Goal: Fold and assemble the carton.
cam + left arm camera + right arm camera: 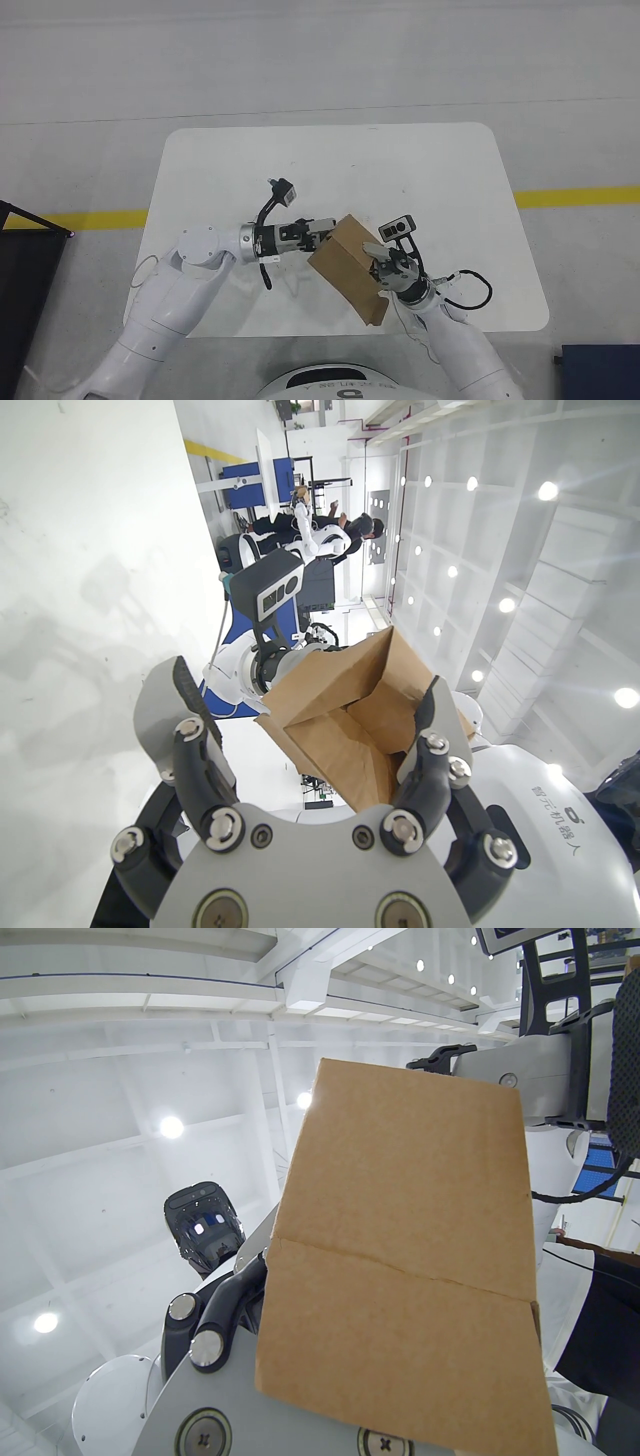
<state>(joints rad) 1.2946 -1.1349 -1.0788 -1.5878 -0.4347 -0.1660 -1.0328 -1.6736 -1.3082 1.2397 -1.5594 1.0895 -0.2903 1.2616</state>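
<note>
Brown carton (pixel 349 268): was held up, tilted, over the white table (pixel 420 170).
Right gripper (pixel 386 266): was clamped on the carton's side.
Left gripper (pixel 310 677): fingers were spread apart at the carton's open end.

Covered almost wholly by the carton (pixel 400 1238): right claw (pixel 384 266), grip unreadable. Cut off at the picture's edge on that claw's wrist side: the carton's lower end. Masked by one finger (pixel 436 715) of the left claw (pixel 310 680): a carton corner. Beyond the left claw, deep inside the carton: flaps plainly visible. Under the carton: part of the worktop (pixel 300 170).
</note>
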